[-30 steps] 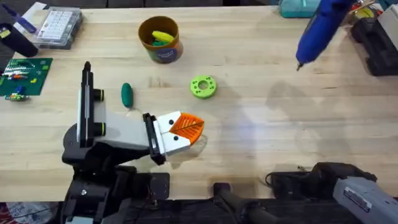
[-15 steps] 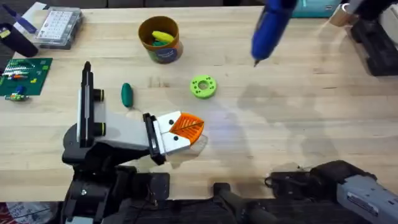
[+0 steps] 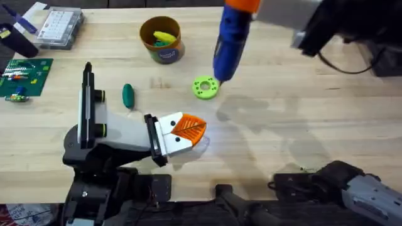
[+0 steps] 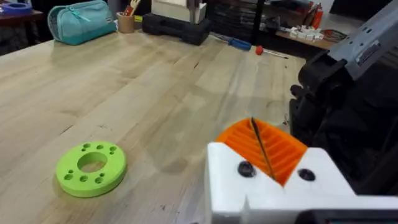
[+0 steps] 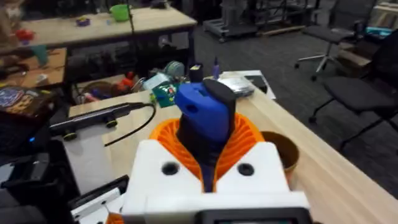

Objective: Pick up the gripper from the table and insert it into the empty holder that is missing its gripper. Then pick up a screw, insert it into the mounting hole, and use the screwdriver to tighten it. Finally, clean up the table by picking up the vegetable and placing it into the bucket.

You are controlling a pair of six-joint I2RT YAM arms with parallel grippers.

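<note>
On the table [image 3: 301, 125], my right fingers [image 5: 208, 165] are clamped on the screwdriver [image 3: 231, 39], holding it tilted so its bit hangs high above the lime-green ring [image 3: 205, 87], presumably to reach a screw. My left fingers [image 3: 188, 129] rest pressed together near the front edge (still, as the gripper being worked on). The vegetable [image 3: 128, 95] lies apart from the bucket [image 3: 162, 40], cleanup pending.

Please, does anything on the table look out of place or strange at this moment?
Nothing is spilled or damaged. One oddity: the vegetable lies loose on the table, while the bucket already holds yellow and green pieces. The screwdriver hangs tilted over the lime-green ring.
</note>
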